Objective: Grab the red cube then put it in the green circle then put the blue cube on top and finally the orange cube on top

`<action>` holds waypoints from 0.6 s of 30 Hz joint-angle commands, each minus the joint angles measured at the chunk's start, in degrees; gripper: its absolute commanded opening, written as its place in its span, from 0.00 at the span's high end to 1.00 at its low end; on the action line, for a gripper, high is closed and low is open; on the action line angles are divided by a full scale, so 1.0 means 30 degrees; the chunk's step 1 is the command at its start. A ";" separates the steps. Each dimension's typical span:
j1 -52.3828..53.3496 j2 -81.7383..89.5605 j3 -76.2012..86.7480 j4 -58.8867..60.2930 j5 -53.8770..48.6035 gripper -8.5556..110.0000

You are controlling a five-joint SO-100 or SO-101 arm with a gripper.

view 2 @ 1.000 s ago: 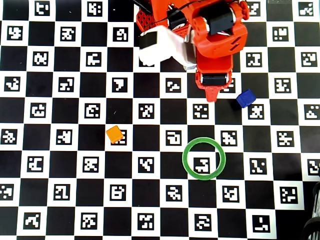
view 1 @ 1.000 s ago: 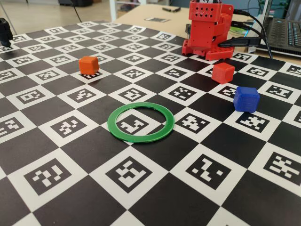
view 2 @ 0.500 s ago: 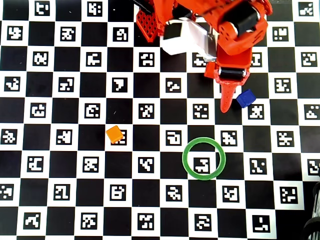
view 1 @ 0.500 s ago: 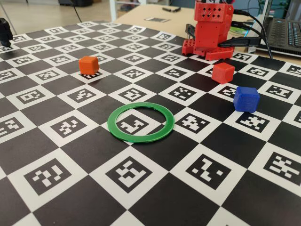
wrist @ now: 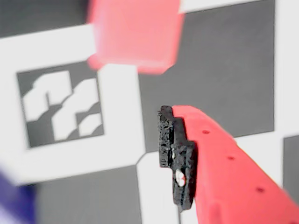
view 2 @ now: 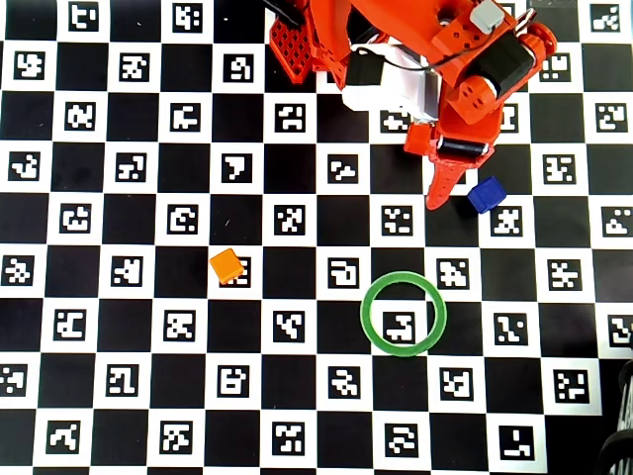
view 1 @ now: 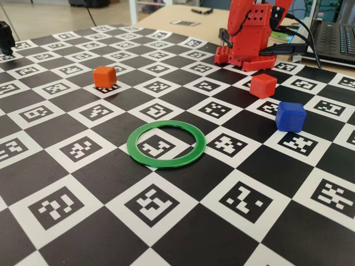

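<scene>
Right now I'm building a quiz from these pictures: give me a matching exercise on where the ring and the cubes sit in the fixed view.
Things:
1. orange cube
2. red cube
3. blue cube
4. green circle

Places in the fixed view:
A. flat near the middle, nothing inside it
B. far left
C. nearest the arm's base
D. farthest right

Pairs: 1-B, 2-C, 3-D, 4-A
</scene>
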 commanded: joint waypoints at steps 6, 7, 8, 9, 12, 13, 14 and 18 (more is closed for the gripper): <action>-0.0352 0.0293 0.1553 0.0146 0.0000 0.49; -0.0469 0.0381 0.2109 -0.0264 0.0059 0.49; -0.0645 0.0527 0.2607 -0.0645 0.0234 0.49; -0.0850 0.0762 0.3076 -0.1025 0.0293 0.49; -0.1465 0.1670 0.4336 -0.2227 0.0205 0.49; -0.1641 0.2051 0.4658 -0.2637 0.0176 0.49; -0.1846 0.2490 0.5039 -0.2959 0.0176 0.49; -0.2256 0.3896 0.6416 -0.4395 -0.0146 0.49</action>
